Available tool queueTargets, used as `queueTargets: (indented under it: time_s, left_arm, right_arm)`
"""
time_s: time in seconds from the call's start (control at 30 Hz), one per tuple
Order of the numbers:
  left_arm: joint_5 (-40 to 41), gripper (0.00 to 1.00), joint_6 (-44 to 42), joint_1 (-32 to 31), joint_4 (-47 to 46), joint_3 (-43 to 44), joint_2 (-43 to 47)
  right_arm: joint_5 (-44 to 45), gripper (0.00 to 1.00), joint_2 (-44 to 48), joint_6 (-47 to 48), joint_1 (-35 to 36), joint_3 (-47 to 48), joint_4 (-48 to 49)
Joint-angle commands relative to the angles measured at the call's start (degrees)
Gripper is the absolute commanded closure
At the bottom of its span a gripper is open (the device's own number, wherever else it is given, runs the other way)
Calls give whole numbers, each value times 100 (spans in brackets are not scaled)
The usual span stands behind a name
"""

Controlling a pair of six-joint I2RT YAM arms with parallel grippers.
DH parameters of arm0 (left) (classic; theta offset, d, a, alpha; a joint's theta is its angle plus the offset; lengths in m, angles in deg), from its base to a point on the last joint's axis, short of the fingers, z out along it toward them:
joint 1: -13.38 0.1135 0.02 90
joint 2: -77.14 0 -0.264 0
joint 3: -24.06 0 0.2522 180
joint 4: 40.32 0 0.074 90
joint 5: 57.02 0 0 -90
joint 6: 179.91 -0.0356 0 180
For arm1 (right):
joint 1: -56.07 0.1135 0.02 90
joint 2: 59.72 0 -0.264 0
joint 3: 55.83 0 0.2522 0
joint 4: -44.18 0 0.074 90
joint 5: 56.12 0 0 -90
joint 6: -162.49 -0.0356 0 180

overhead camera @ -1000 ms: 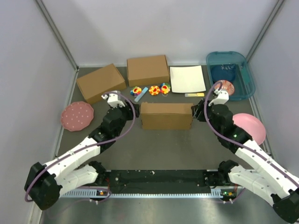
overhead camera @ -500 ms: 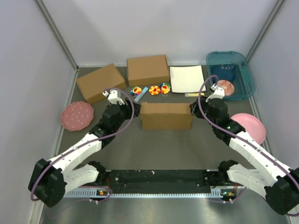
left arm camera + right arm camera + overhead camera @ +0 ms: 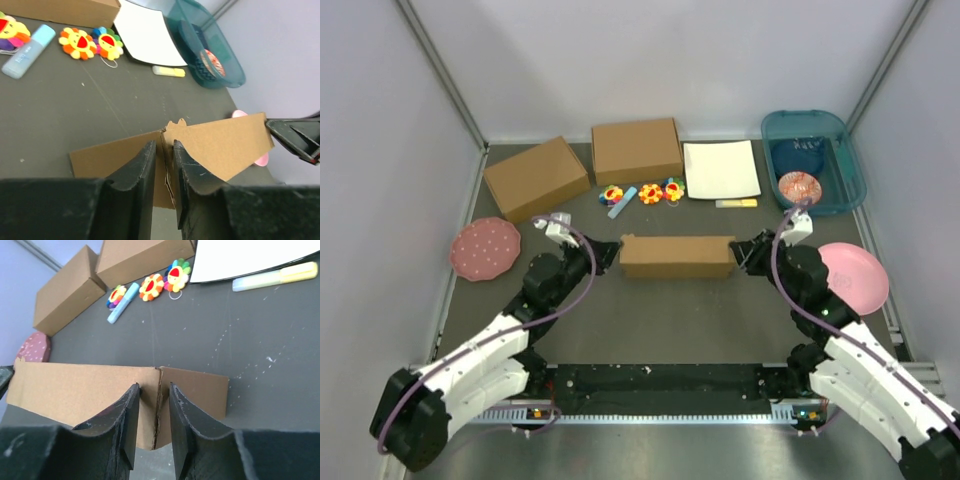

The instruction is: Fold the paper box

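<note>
The paper box is a closed, shallow brown cardboard box held up crosswise above the table's centre. My left gripper is shut on its left end. In the left wrist view the fingers of the left gripper pinch a corner seam of the box. The box's lower edge looks raised off the table there. My right gripper is shut on the right end. In the right wrist view the right gripper straddles the box at its corner seam, with cardboard between the pads.
Two other cardboard boxes and a white sheet lie at the back. A teal bin stands back right. Flower toys, a blue marker and a yellow highlighter lie behind the box. Pink plates lie on either side.
Both grippers have closed onto the box's ends. Both arms have drawn back toward their bases, and the box has come nearer and looks narrower from above.
</note>
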Motion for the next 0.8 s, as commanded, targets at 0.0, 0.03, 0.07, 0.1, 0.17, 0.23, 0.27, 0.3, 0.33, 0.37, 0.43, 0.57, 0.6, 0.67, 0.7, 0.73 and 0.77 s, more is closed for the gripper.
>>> queueTargets:
  time_s: [0.0,0.03,0.07,0.1,0.17,0.23,0.27,0.3,0.33,0.37,0.43,0.57,0.6,0.67,0.7,0.73,0.77]
  left_arm:
    - [-236,78,294,-395,641,-939,987]
    - [-104,78,286,-466,790,-1011,1261]
    - [62,78,216,-545,1288,-1055,1542]
    - [299,77,155,-667,1528,-1073,2076]
    - [476,73,-39,-712,2315,-1029,2650]
    - [652,55,-162,-713,2749,-950,3511]
    - [1001,48,-154,-713,3004,-915,3784]
    - [1161,43,-136,-713,3041,-897,4248]
    - [1354,34,-154,-713,3016,-915,4418]
    - [1513,30,-154,-713,3007,-906,4602]
    - [1707,24,-215,-704,3024,-827,4552]
    - [1568,23,83,-704,3086,-730,3613]
    - [1454,23,197,-704,3051,-748,3089]
    - [1024,23,566,-704,3059,-739,2315]
    - [831,23,645,-712,3025,-739,2066]
    - [594,23,829,-721,2902,-756,1855]
    - [487,22,909,-721,2771,-800,1540]
  right_arm:
    - [-374,71,565,-362,325,-866,-826]
    - [-356,71,889,-416,369,-1024,-896]
    - [-374,70,1101,-477,396,-1069,-975]
    - [-391,70,1268,-556,422,-1061,-1159]
    - [-391,64,1787,-583,431,-965,-1414]
    - [-269,50,2068,-627,440,-710,-1766]
    - [-190,47,2261,-653,440,-605,-1872]
    - [-50,44,2324,-662,431,-412,-2012]
    - [4,39,2359,-662,440,-315,-2048]
    - [48,37,2316,-680,440,-235,-2083]
    - [92,33,2176,-671,440,-59,-2101]
    - [13,32,1482,-662,440,-94,-2075]
    - [-91,31,1159,-671,440,-216,-2023]
    - [-154,30,893,-689,423,-357,-1848]
    - [-276,30,744,-706,423,-497,-1751]
    - [-321,29,569,-724,431,-568,-1645]
    - [-338,29,489,-733,431,-629,-1496]
